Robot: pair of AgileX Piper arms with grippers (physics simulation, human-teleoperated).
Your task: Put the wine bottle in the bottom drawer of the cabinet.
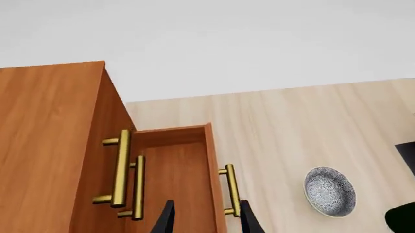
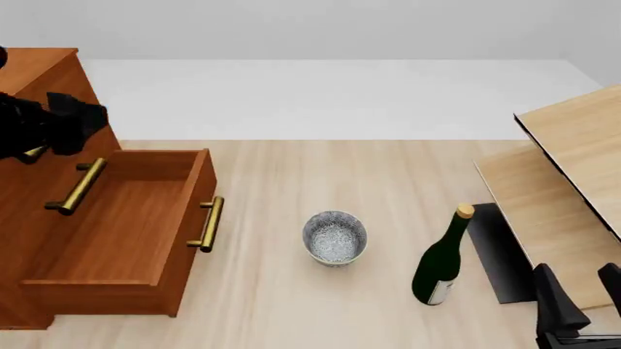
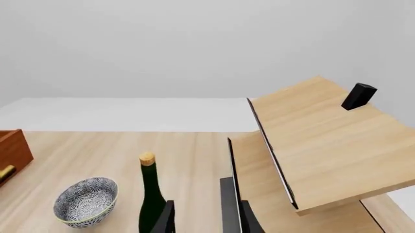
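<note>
Toppling is judged the chief risk: the wine bottle stands upright on the table, tall and narrow, and a finger brushing its neck or shoulder on approach could knock it over and send it rolling toward the speckled grey bowl near it on the left. The bottle is seen right of centre in the front view, just beside the pale shelf unit, so little room is left on that side and a wide approach could be blocked by the shelf's edge. The right gripper is held low at the near right corner, close to the bottle but apart from it; its jaws are parted and nothing is held. A grasp taken too high on the smooth glass is judged likely to slip or let the bottle swing during carrying. The bottom drawer of the cabinet is pulled out and nothing is seen in it, well apart from the bottle across the table. The left gripper is raised beside the cabinet's upper front, above the opened drawer; its fingers are spread with nothing between them. A collision with this arm is possible if it is left there when the bottle is brought over, and the upright bottle may catch the upper drawer handles
</note>
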